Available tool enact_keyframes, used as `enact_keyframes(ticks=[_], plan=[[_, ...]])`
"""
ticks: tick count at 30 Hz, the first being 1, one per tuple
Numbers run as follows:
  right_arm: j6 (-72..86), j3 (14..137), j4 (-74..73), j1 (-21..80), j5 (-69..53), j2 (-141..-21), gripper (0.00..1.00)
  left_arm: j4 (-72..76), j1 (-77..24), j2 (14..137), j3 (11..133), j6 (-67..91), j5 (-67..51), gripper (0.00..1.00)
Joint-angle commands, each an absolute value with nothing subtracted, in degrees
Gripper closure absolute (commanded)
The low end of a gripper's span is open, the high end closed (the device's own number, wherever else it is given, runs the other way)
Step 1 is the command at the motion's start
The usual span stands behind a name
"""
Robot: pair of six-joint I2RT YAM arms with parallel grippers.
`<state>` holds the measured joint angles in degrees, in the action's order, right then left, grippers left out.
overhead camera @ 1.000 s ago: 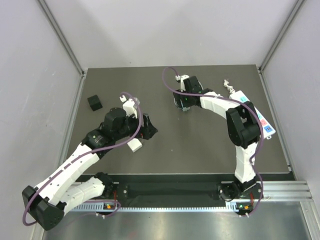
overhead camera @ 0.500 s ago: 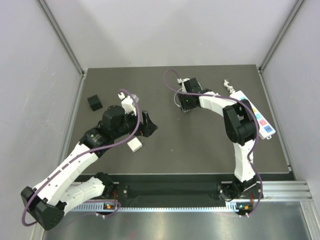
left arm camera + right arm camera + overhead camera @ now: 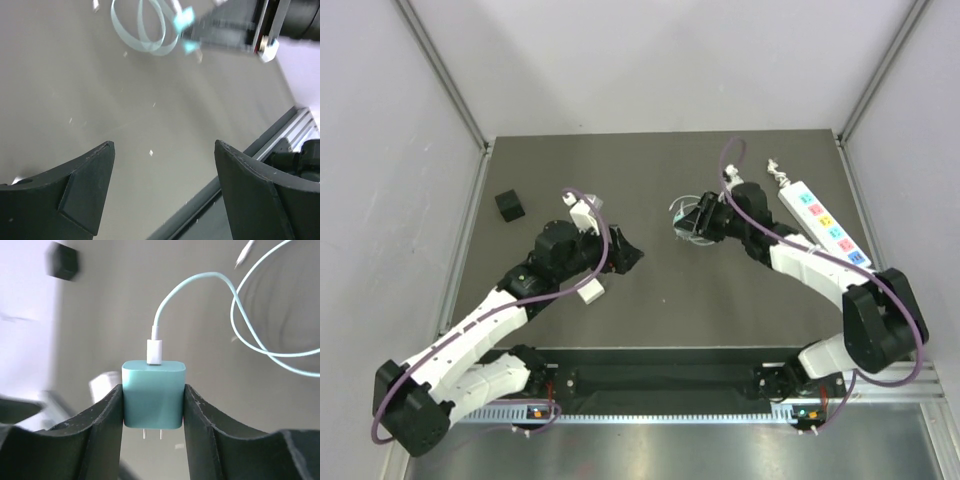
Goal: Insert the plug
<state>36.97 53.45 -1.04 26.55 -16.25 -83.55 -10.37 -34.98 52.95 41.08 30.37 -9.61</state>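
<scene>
My right gripper [image 3: 153, 412] is shut on a teal plug [image 3: 153, 395], two prongs pointing away from the cable; its pale cable [image 3: 240, 325] loops over the table. From above, the right gripper [image 3: 692, 222] holds the plug [image 3: 684, 226] above mid-table, left of the white power strip [image 3: 825, 222] with coloured sockets at the right edge. My left gripper [image 3: 162, 165] is open and empty over bare table; from above it [image 3: 632, 256] is left of centre. The plug and cable [image 3: 150, 30] show blurred at the top of the left wrist view.
A black cube [image 3: 508, 205] lies at the far left. A white block [image 3: 589, 291] lies below the left gripper. A bundled white cord lies at the power strip's far end. Grey walls enclose the table; a metal rail [image 3: 720, 375] runs along the near edge.
The right arm has swung its elbow out to the right, and the gripper with the plug has shifted slightly nearer and turned. The left gripper has moved a little to the right.
</scene>
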Motion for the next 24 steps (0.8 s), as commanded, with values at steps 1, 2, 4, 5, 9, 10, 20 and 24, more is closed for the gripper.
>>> enact_keyframes(ticks=[1, 2, 4, 5, 9, 10, 20, 24], plan=[[58.4, 46.4, 18.9, 27.7, -21.2, -78.7, 0.81, 4.5, -35.4, 54.6, 40.3, 30.9, -11.8, 0.15], [60.7, 43.9, 21.2, 28.6, -20.7, -77.8, 0.81, 7.0, -35.6, 55.1, 40.2, 30.8, -11.3, 0.15], [66.4, 42.2, 25.9, 29.7, -18.9, -75.8, 0.81, 9.0, -36.7, 56.7, 39.8, 30.1, -10.5, 0.16], [67.9, 41.1, 27.3, 30.8, -18.4, -75.3, 0.81, 9.7, -37.2, 57.1, 39.6, 29.7, -9.7, 0.16], [76.6, 39.1, 34.4, 33.0, -16.8, -74.4, 0.82, 14.5, -41.5, 58.5, 38.2, 26.3, -4.4, 0.15], [77.8, 38.8, 35.0, 33.9, -15.5, -74.4, 0.83, 15.1, -42.2, 58.6, 38.0, 25.7, -3.6, 0.14], [80.8, 40.9, 33.9, 39.5, -10.1, -74.0, 0.81, 15.7, -50.4, 62.1, 40.8, 21.2, 8.3, 0.15], [82.4, 39.8, 34.7, 41.7, -8.6, -73.5, 0.82, 15.7, -52.6, 61.5, 42.0, 19.9, 14.8, 0.19]])
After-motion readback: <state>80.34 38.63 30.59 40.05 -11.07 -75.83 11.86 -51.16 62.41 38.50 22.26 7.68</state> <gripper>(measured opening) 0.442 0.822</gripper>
